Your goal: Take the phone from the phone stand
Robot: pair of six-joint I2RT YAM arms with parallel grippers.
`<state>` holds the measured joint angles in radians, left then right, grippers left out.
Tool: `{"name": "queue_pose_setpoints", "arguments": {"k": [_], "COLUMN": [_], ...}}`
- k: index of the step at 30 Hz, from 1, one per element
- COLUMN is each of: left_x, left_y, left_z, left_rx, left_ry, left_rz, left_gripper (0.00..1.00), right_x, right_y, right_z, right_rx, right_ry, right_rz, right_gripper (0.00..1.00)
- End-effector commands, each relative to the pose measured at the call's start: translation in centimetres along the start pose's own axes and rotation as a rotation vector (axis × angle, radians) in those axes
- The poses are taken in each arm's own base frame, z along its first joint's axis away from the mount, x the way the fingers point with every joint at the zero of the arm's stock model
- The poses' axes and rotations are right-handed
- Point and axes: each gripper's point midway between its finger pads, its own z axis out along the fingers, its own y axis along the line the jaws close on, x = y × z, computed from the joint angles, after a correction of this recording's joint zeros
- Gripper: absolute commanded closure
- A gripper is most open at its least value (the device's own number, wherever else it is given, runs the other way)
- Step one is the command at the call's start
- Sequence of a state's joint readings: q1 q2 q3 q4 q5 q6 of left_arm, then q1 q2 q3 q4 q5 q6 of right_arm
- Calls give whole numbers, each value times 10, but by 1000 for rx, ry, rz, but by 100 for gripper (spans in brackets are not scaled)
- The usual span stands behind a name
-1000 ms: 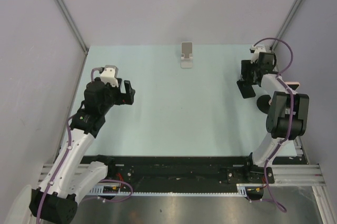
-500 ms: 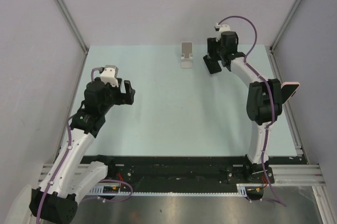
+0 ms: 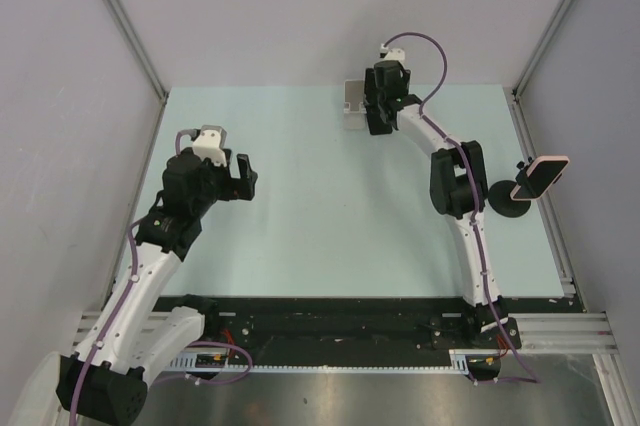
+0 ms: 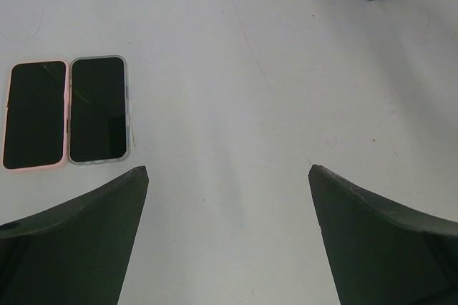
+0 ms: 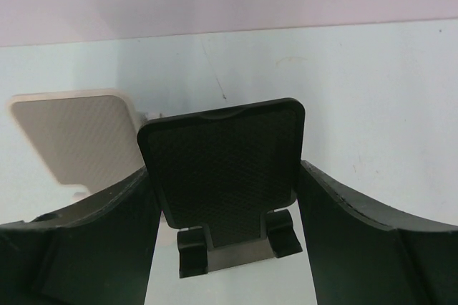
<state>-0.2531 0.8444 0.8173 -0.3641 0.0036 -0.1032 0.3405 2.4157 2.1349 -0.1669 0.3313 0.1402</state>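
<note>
The pink-cased phone (image 3: 541, 174) leans tilted on a round-based black stand (image 3: 508, 202) near the right edge of the surface (image 3: 330, 216), with open room to its left. The right jaws (image 3: 379, 118) are well apart from it at the far edge, grasping a small black stand (image 5: 223, 158) just beside a white stand (image 3: 353, 104). The left jaws (image 4: 225, 169) hang released over the left side

The right gripper (image 3: 379, 118), carrying the black stand (image 5: 223, 169), has swung from the right edge to beside the white stand (image 3: 351, 98).
</note>
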Motion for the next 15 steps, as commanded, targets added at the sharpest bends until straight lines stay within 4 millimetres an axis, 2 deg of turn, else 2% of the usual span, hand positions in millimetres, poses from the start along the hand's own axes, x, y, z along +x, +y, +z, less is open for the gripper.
{"name": "queue_pose_setpoints", "arguments": {"k": [1,10,15], "left_x": [-7,-5,-5], "left_y": [-1,-1,-1], "left_z": [1,2,3], "left_rx": [8,6,7], "left_ry": [-29,-23,-21], "left_rz": [35,35,35], "left_gripper": [0,0,0], "right_x": [-35,-11,-17], "right_y": [-8,-4,-5], "right_z": [6,20,20], "right_rx": [73,73,101], "right_ry": [-106,-75,-108], "right_rz": [99,123,157], "right_gripper": [100,99,100]}}
